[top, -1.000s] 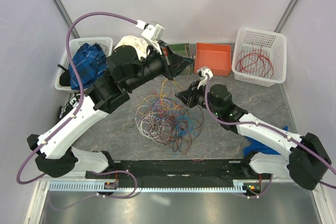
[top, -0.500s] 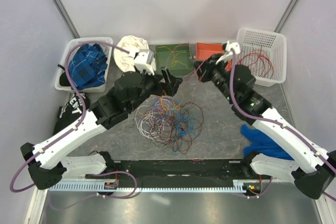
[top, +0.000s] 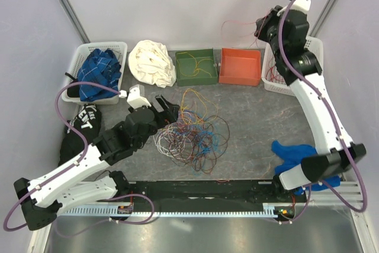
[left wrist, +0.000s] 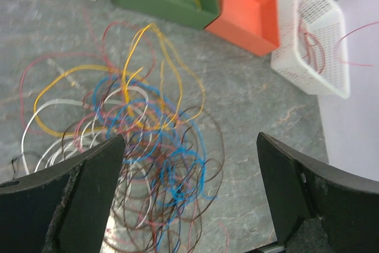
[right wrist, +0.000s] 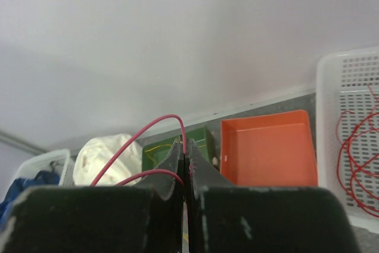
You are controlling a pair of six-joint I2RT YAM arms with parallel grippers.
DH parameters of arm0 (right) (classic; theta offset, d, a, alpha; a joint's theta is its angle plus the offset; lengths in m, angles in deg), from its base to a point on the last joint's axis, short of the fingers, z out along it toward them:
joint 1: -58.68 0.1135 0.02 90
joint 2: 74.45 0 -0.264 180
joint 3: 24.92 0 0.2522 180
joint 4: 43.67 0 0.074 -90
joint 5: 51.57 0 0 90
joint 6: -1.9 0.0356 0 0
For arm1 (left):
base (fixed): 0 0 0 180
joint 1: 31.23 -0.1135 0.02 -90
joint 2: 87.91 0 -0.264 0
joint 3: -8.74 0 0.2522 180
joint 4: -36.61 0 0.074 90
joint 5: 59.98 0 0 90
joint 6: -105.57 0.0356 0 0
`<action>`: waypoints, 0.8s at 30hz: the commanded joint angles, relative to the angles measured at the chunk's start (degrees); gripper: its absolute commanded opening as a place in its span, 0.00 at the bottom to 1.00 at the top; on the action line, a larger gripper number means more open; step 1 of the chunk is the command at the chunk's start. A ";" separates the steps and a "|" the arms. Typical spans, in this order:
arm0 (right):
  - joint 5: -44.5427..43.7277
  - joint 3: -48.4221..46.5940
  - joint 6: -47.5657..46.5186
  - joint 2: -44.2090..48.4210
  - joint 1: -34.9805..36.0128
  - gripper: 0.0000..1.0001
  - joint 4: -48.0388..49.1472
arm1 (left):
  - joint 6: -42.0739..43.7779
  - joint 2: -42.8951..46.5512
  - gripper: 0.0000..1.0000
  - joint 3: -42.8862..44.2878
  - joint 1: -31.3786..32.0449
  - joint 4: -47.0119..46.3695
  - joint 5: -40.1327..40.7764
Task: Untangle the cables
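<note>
Your right gripper [top: 259, 28] is pinching one red cable [right wrist: 185, 139] between closed fingers, holding it high near the white basket [top: 315, 51]. Your left gripper [top: 167, 105] is hovering wide open and empty just beside the tangled cables [top: 192, 131], which are lying on the table [top: 254, 117].

White arms [top: 77, 167], black joints [top: 133, 127], purple hoses [top: 57, 106]; the blurred fingers [left wrist: 89, 194] seem matte black.

A grey marbled table [top: 254, 122] carries a tangle of thin coloured cables [top: 189, 131] at its centre. Along the far edge sit a white plastic basket [top: 103, 45], a crumpled white cloth [top: 152, 63], a green tray [top: 195, 79], an orange tray [top: 240, 79] and another white basket [top: 269, 70]. A blue cloth [top: 293, 152] lies front right.
</note>
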 commanded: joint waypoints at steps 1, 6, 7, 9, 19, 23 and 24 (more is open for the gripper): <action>-3.82 -10.16 -0.62 -6.57 -3.80 0.00 -7.23 | -11.22 1.13 1.00 -3.76 -0.28 3.47 1.15; -3.38 -13.61 3.58 -14.48 -10.74 0.00 -8.81 | -14.05 0.79 1.00 -8.07 -0.19 3.56 -3.43; -2.77 -13.96 4.56 -15.36 -13.54 0.00 -8.90 | -13.97 0.52 1.00 -8.51 -0.28 3.65 -3.69; -2.33 -14.14 6.40 -17.39 -16.10 0.00 -8.73 | -14.05 0.26 1.00 -9.74 -0.19 3.82 -4.31; -2.94 -23.27 8.97 -29.16 -26.40 0.00 -8.11 | -14.14 -4.83 1.00 -11.86 -0.19 2.68 -4.92; -2.07 -26.35 8.53 -35.74 -27.10 0.11 -11.44 | -13.97 -9.57 1.00 -11.59 -0.28 1.81 -7.11; -1.63 -26.88 8.52 -36.63 -27.28 0.21 -12.32 | -13.88 -10.46 1.00 -11.42 -0.28 1.54 -7.65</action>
